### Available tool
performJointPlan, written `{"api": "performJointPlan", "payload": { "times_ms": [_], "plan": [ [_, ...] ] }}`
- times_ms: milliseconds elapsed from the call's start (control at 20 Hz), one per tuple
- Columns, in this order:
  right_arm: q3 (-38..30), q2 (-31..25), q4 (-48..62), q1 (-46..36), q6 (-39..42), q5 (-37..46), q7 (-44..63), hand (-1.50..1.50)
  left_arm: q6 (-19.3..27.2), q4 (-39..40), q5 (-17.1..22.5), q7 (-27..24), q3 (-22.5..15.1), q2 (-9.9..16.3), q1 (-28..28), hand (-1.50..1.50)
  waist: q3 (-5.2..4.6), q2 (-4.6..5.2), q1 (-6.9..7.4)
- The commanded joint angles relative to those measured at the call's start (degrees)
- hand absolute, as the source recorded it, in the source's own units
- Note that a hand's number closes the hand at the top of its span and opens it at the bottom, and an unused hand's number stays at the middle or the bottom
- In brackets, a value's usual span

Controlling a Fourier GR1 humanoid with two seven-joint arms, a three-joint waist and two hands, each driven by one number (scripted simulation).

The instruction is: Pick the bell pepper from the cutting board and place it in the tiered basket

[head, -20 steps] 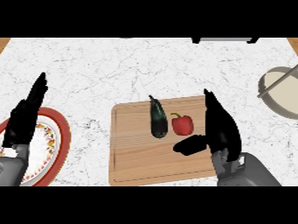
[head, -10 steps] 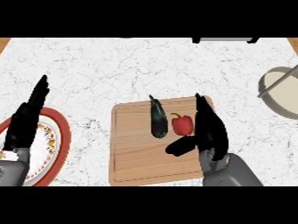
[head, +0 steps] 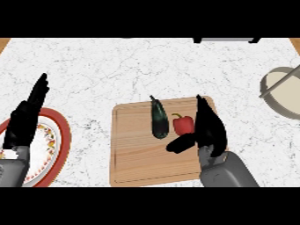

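Bell pepper (head: pixel 183 125) on cutting board (head: pixel 139 158); tiered basket (head: pixel 288 92) far right.

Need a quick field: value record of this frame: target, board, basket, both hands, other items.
target: red bell pepper, on the cutting board, not grasped
beside target: dark green long vegetable, to its left on the board
right hand: open, fingers straight along pepper's right side, thumb below it
left hand: open, resting over red-rimmed plate
tiered basket: right edge of the counter, apart from the board
task state: pick not yet done
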Motion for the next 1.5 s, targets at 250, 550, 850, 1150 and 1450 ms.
{"api": "performJointPlan", "payload": {
  "times_ms": [250, 550, 850, 1150, 1450],
  "plan": [
    [-1.8, 1.5, 9.3, -3.7, -2.5, -3.1, 2.2, -1.5, -0.8, 1.5, -2.2, -0.4, 1.5, -1.8, -0.6, 0.0, 0.02, 0.07, 0.26],
    [-1.6, 1.5, 13.9, -6.6, -2.0, -8.3, 1.4, 1.5, -0.9, -1.9, -3.4, 2.2, 1.5, -2.9, -1.0, 0.0, 0.04, 0.05, 0.48],
    [1.4, -0.4, 14.6, -7.5, 6.5, -3.6, -3.9, 1.5, -1.5, 1.3, -4.4, -0.7, 2.0, -3.8, -0.4, 0.0, 0.0, 0.01, 0.08],
    [0.9, 1.5, 10.5, -4.1, -2.8, -7.2, -3.8, 1.5, -3.8, -1.6, -3.9, 1.7, 3.2, -3.8, 0.2, 0.0, 0.02, -0.08, 0.04],
    [13.9, -7.4, -0.3, 1.9, 12.3, -8.0, -22.3, 1.5, -4.0, -0.7, -4.0, 1.6, 4.3, -2.7, 0.1, 0.0, 0.06, -0.7, -0.98]
  ]
}}
